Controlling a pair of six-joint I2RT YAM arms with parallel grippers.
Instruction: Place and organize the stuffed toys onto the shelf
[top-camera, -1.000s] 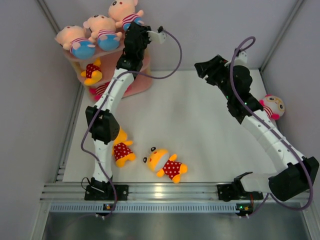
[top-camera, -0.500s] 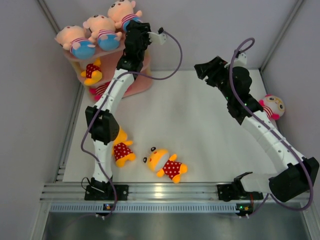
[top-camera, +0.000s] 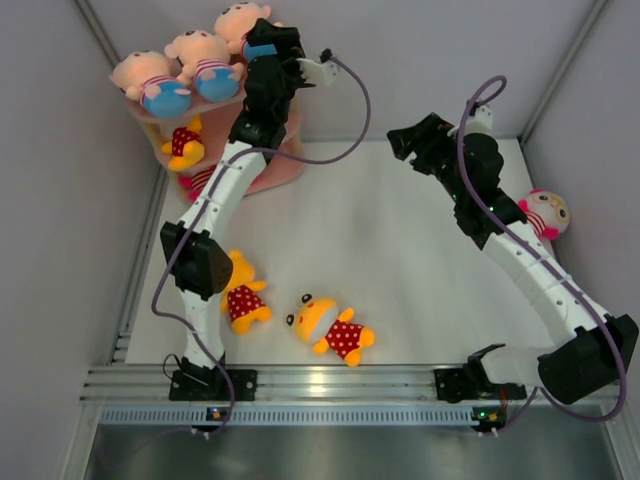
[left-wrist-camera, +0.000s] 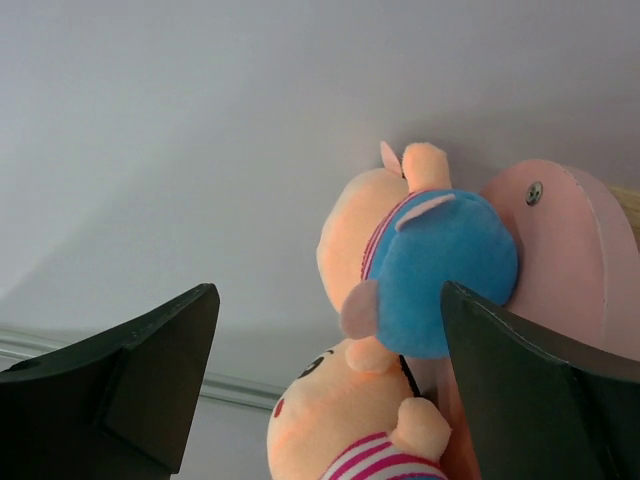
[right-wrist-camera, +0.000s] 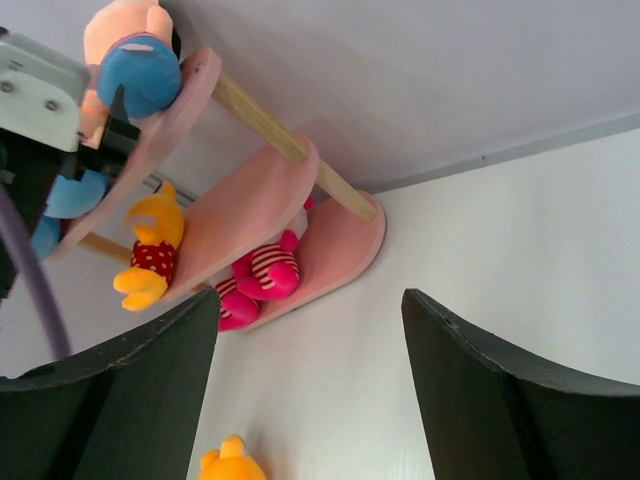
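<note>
1. At the far-left corner of the worktop (top-camera: 400, 260) stands the pink shelf (top-camera: 284, 172), close to the back wall.
2. Three boy dolls fill its top tier: one at the left (top-camera: 150, 85), one in the middle (top-camera: 205, 62), and one at the right (top-camera: 238, 20), just beside the left arm's wrist.
3. The left fingers (left-wrist-camera: 150, 380) are spread wide and released, gripping nothing. A boy doll in blue shorts rests on the top board just beyond them.
4. A yellow bear (top-camera: 184, 145) sits on the middle tier, and a pink striped doll (right-wrist-camera: 262, 278) lies on the bottom tier.
5. Two more yellow bears lie on the near worktop: one (top-camera: 242, 298) against the left arm, the other (top-camera: 332, 330) just right of it.
6. The right fingers (right-wrist-camera: 130, 390) are parted and empty, hanging above the worktop and facing the shelf.
7. Another pink doll (top-camera: 545, 212) lies near the right wall, partly hidden behind the right arm.
</note>
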